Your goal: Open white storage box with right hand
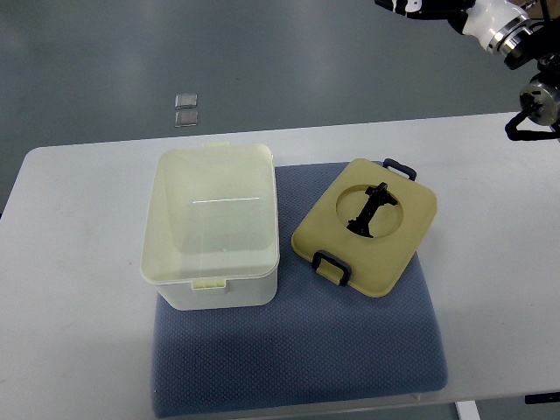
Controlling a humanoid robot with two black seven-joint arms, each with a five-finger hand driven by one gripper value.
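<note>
1. The blue mat lies under the white storage box and sticks out past it on the near side. It looks soft, so a push could make the box wobble or slide.
2. The box stands on the left part of the mat. It is open and looks empty. A bump on its wall could tip it, since it looks light.
3. The lid lies flat on the mat, just to the right of the box. It has dark clips and a black handle in a round dip. If the arm swings low, it could knock the lid off the mat.
4. The right hand is far to the right of the box and behind it, up off the table. It holds nothing. I cannot tell how wide its fingers are.
</note>
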